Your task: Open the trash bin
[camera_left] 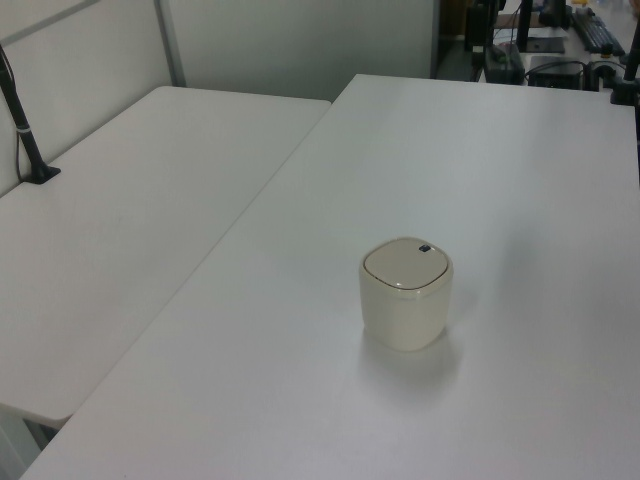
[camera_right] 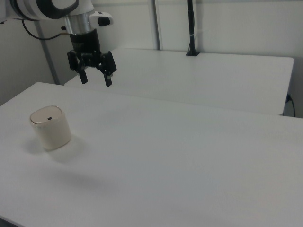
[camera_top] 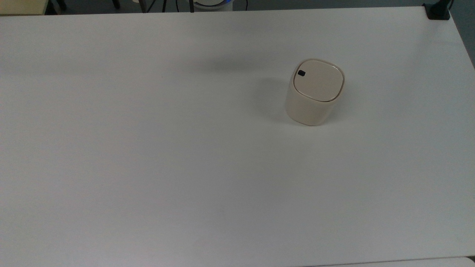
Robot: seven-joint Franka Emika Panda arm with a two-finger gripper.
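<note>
White table [camera_top: 148, 167], second table [camera_right: 213, 75] behind in the right view. Bin [camera_top: 314, 92] upright right of centre in the top view, lid [camera_top: 317, 79] shut, black button [camera_top: 301, 73] at the lid's upper-left corner. Gripper [camera_right: 95, 80] raised above the table in the right view, fingers spread wide, holding nothing, well apart from the bin.

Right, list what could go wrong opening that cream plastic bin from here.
The small black button sits at one corner of the flat closed lid, so a slightly off press may land on lid or rim. The cream rounded-square plastic trash bin stands loose on the white table; a slanted push might tip it. The open gripper hangs well above.
</note>
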